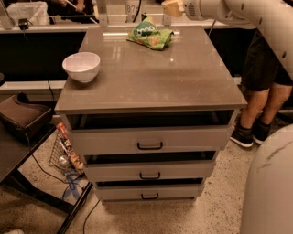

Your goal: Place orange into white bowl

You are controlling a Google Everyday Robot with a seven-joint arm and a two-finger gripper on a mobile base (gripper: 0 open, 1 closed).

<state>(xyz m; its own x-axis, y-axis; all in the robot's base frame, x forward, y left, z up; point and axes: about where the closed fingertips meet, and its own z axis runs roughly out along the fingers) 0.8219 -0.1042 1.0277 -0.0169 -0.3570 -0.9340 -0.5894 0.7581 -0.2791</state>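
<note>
The white bowl (81,66) stands upright and empty at the left edge of the grey cabinet top (183,77). My gripper (172,7) is at the top of the view, above the far edge of the cabinet and just right of the green snack bag (150,35), far from the bowl. Its tan tip is partly cut off by the top edge of the view. No orange shows on the cabinet top; it is hidden or out of view.
The cabinet has three drawers (149,139), all slightly open. A person's legs (258,105) stand at the right. My white body (270,183) fills the bottom right. A dark bag (23,114) and a wire basket (64,153) sit at the left.
</note>
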